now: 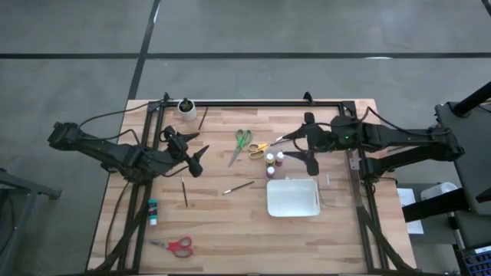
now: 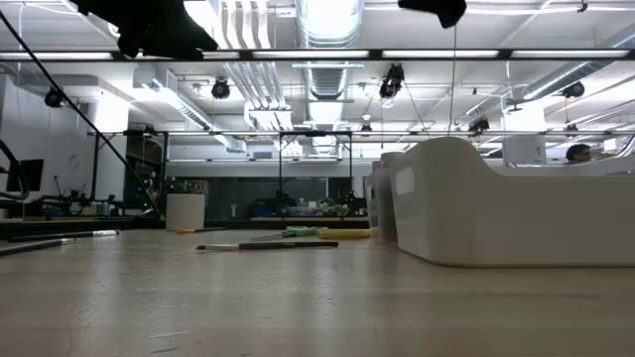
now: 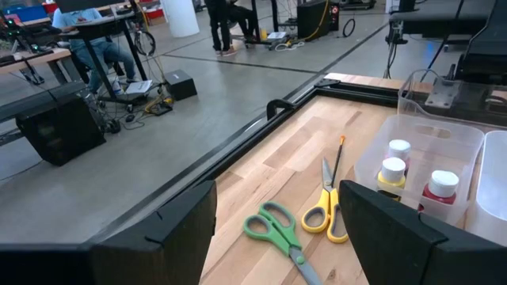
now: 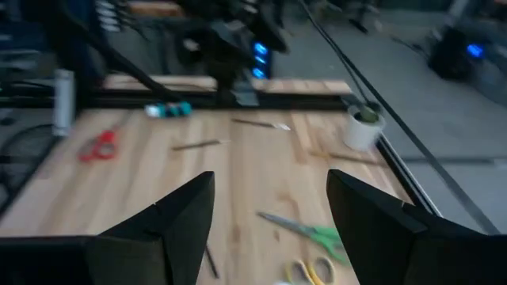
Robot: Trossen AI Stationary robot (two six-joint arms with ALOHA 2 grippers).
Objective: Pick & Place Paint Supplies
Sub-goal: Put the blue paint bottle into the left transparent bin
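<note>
- Left hand (image 1: 201,156): one, over the table's left half; fingers apart, holding nothing, touching nothing.
- Teal bottle (image 1: 153,210): one, lying near the table's (image 1: 230,230) left edge, well apart from the other bottles.
- Red scissors (image 1: 176,245): one pair, near the front left corner.
- Brushes: four counted. One (image 1: 184,192) just in front of the left hand; one (image 1: 202,116) at the back rail beside the cup; one (image 1: 238,186) at mid-table, left of the tray; one (image 1: 285,136) beside the yellow scissors.
- White cup (image 1: 186,110): one, upright at the back rail, something dark inside.
- Green scissors (image 1: 239,145): one pair, back centre.
- Yellow scissors (image 1: 258,149): one pair, just right of the green pair.
- Capped bottles (image 1: 275,162): three, upright and close together; the left wrist view shows them inside a clear bin (image 3: 455,138).
- White tray (image 1: 292,197): one, just in front of the three bottles.
- Right hand (image 1: 308,140): one, above the three bottles; fingers apart, holding nothing.
</note>
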